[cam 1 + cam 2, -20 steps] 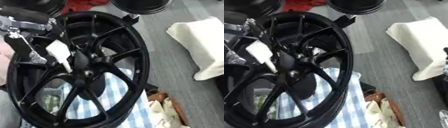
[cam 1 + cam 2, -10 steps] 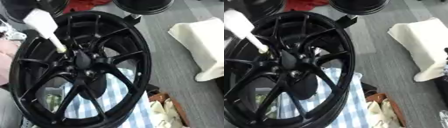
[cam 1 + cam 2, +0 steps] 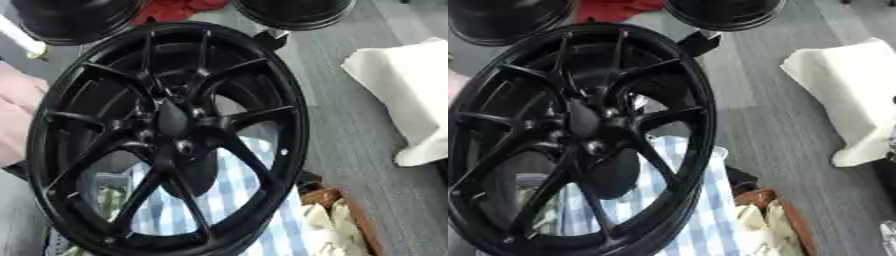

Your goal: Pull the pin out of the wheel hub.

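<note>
Black and glossy, the wheel hub stands tilted at the centre of its rim, over a blue checked cloth. No robot hand shows in either view, so whether fingers are released or clenched cannot be told. A whitish pin lies at the upper left edge, well clear of the hub, its long axis slanting down to the right; the left arm's side is probably nearer.

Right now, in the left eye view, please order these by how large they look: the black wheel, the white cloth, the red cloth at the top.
1. black wheel, by far the largest.
2. white cloth, cut off by the right edge.
3. red cloth, smallest; mostly hidden and farther away, so its true size is unsure.
</note>
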Robot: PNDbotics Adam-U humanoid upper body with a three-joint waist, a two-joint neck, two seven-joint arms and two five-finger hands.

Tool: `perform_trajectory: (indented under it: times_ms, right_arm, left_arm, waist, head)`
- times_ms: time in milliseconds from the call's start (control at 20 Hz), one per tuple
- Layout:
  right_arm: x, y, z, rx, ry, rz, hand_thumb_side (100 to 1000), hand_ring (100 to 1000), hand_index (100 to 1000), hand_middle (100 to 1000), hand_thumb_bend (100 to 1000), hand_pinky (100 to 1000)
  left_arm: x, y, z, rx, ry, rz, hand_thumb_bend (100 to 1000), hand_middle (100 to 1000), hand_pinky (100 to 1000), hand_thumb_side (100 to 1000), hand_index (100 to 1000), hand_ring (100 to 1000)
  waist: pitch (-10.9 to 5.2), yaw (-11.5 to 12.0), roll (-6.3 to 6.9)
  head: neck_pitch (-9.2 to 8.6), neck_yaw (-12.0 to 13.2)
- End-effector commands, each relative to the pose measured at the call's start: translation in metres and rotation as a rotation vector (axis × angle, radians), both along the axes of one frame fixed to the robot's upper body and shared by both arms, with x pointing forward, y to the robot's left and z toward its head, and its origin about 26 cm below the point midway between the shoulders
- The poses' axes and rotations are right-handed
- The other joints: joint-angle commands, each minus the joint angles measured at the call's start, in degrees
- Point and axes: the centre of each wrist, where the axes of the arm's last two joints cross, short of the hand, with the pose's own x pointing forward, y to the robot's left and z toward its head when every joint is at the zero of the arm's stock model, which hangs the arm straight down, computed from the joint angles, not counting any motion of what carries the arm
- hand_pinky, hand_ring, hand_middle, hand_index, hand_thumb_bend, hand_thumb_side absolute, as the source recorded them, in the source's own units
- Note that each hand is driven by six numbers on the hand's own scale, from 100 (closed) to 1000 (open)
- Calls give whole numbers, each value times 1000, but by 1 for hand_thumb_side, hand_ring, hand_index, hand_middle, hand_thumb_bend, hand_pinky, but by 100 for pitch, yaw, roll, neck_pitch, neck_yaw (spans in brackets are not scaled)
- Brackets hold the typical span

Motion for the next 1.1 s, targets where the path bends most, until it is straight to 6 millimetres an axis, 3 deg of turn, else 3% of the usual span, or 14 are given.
perform_trajectory:
  times_ms: [50,400,600,700,750,850,1000,1100]
  right_arm:
    - [-1,-2,8,-22,-27,-6,465,723,648,755,100,820]
    - [-1,-2,8,-20,-35,-14,464,723,648,756,100,820]
    - [0,-2,9,-17,-40,-14,465,723,648,756,100,820]
    - [0,-2,9,-17,-40,-13,464,723,648,756,100,819]
    - [0,-2,9,-16,-40,-14,465,723,648,756,100,820]
    - [0,-2,9,-14,-40,-15,467,723,648,756,100,820]
    - [0,-1,9,-12,-40,-12,468,723,648,756,100,820]
    - [0,-1,9,-12,-40,-12,468,723,648,756,100,820]
  left_arm:
    - [-15,32,15,-36,-44,112,100,477,705,190,451,606]
    - [-21,92,-18,-137,0,331,100,488,706,191,483,607]
    - [-24,112,-43,-146,40,426,100,546,726,179,540,638]
    - [-26,119,-53,-160,60,456,100,642,760,153,647,705]
    - [-27,123,-57,-167,69,468,100,736,787,135,785,760]
    - [-28,127,-63,-170,91,488,100,816,825,259,874,821]
    - [-29,130,-67,-164,113,487,116,840,836,436,908,836]
    - [-29,130,-67,-165,121,479,123,837,833,447,902,833]
  waist:
    - [-107,15,-17]
    - [-72,33,-44]
    - [-49,39,-54]
    - [-43,41,-62]
    - [-42,44,-65]
    - [-39,52,-68]
    - [-42,63,-70]
    - [-46,68,-70]
  head:
    - [-84,13]
    - [-75,16]
    - [-95,5]
    - [-100,-3]
    - [-102,-6]
    - [-110,-16]
    - [-127,-23]
    - [-141,-32]
